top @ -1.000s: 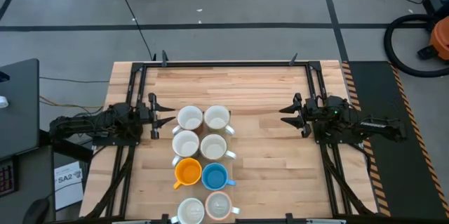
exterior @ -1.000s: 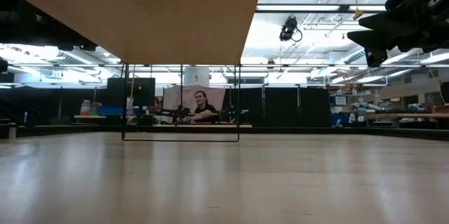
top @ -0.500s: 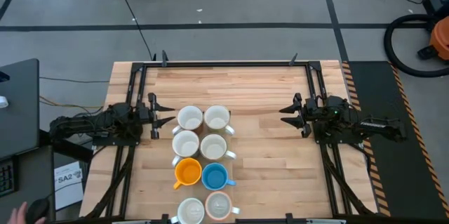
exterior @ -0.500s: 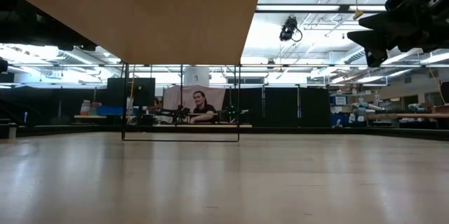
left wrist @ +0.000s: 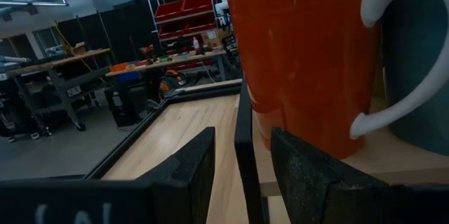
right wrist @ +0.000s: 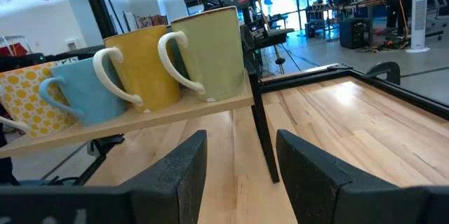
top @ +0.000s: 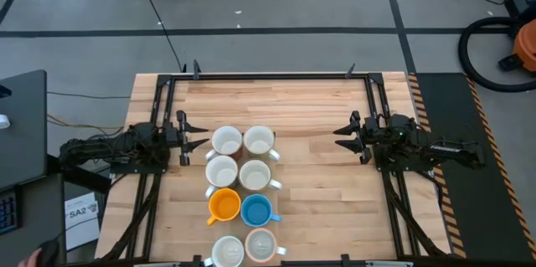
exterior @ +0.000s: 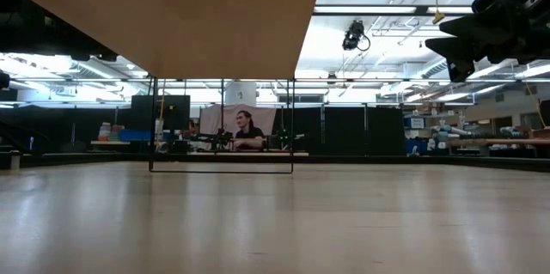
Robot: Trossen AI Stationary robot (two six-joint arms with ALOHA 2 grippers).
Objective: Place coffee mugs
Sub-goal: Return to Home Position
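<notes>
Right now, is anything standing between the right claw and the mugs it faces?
Nothing lies on the table between the right gripper and the nearest mug. Only a thin black shelf post rises at the corner beside that mug, ahead of the open gripper.

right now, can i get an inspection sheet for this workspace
surface: wooden table, bare wood on both sides of the shelf
job's things: eight mugs in a two-by-four block on a raised shelf, including an orange mug and a blue mug
clutter: nothing seen
grippers: left end effector and right end effector open, empty, either side of the shelf
cables: black cable on the floor beyond the table
surroundings: person seated far behind the table
</notes>
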